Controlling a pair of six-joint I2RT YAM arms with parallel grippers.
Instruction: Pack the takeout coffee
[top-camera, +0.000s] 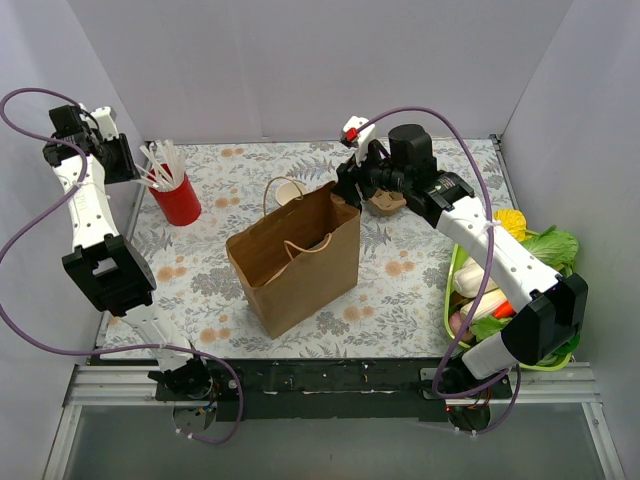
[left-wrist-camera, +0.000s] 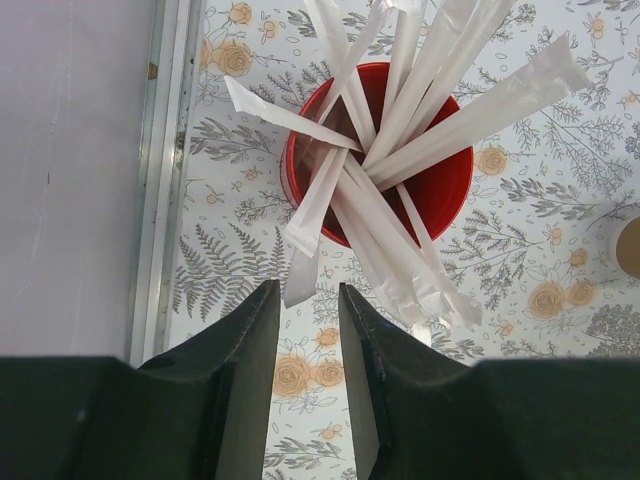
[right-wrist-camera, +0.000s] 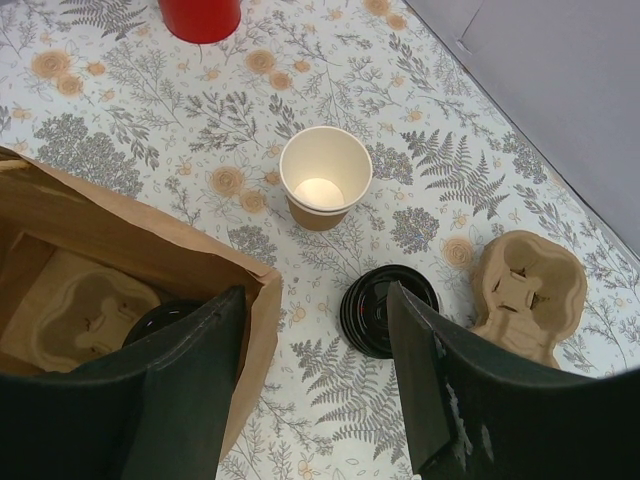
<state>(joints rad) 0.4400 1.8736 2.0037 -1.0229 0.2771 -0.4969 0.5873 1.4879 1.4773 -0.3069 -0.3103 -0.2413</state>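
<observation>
Right claw (right-wrist-camera: 315, 385) hangs open astride paper bag's rim; lidless paper cup (right-wrist-camera: 325, 178) upright on worktop (right-wrist-camera: 200, 120) nearby. Cup prob. light, crushable: grip gently below rim. Left claw (left-wrist-camera: 308, 290) narrow, grip unclear

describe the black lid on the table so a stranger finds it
Find the open brown paper bag in the middle of the floral table. Just past its corner, the black lid lies flat beside the pulp carrier, near the open white cup. It is in the only stack of black lids outside the bag.
</observation>
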